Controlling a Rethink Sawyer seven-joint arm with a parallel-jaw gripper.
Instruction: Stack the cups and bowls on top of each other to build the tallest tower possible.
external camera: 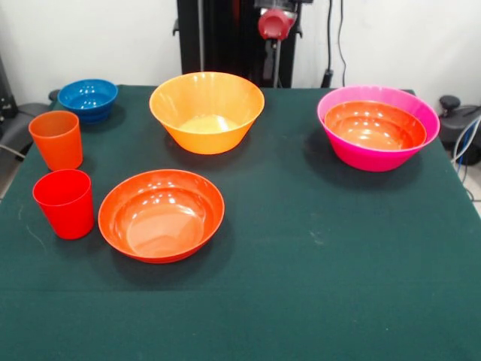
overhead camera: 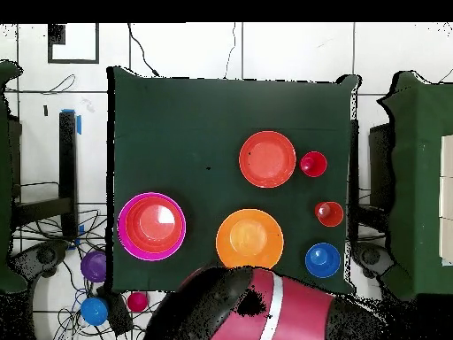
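Observation:
The tower is a large magenta-pink bowl point(external camera: 353, 156) point(overhead camera: 125, 232) with a shallow red-orange bowl point(external camera: 374, 126) point(overhead camera: 156, 223) nested in it, at the right in the front view. A yellow-orange bowl point(external camera: 207, 111) point(overhead camera: 249, 238) stands at the far middle. A second red-orange bowl point(external camera: 161, 215) point(overhead camera: 267, 159) lies nearer, left of centre. The red cup point(external camera: 65, 203) point(overhead camera: 313, 164) and the orange cup point(external camera: 57, 140) point(overhead camera: 328, 213) stand upright at the left. A blue bowl point(external camera: 88, 98) point(overhead camera: 323, 259) sits at the far left corner. The arm point(overhead camera: 283, 305) is drawn back over its base; the gripper shows at the top of the front view.
In the overhead view a purple bowl point(overhead camera: 94, 265), a blue bowl point(overhead camera: 93, 310) and a small pink-red bowl point(overhead camera: 137, 302) lie off the table among cables at the lower left. The black pedestal point(external camera: 225, 37) stands behind the table's far edge.

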